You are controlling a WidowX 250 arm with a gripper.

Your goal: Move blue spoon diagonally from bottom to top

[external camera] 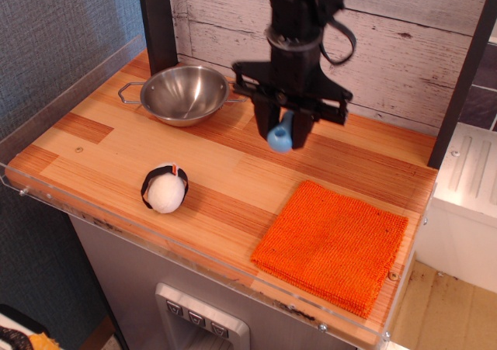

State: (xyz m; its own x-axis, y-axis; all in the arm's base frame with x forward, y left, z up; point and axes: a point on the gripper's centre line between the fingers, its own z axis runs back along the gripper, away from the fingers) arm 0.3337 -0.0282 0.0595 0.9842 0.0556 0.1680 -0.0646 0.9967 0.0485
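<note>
Currently: carry step, spoon (280, 136) in the air over the rear of the counter.

Your gripper (284, 129) is clamped on the spoon, whose light-blue end hangs below the jaws; the grey bowl end is hidden. It sits just right of the steel bowl (185, 94), above bare wood (233, 164), behind the orange cloth (334, 245) and well apart from the white plush (165, 188). By my judgement the transport is nearly complete. Your next move calls for a straight descent to the wood, then a release, keeping clear of the steel bowl's handle.
</note>
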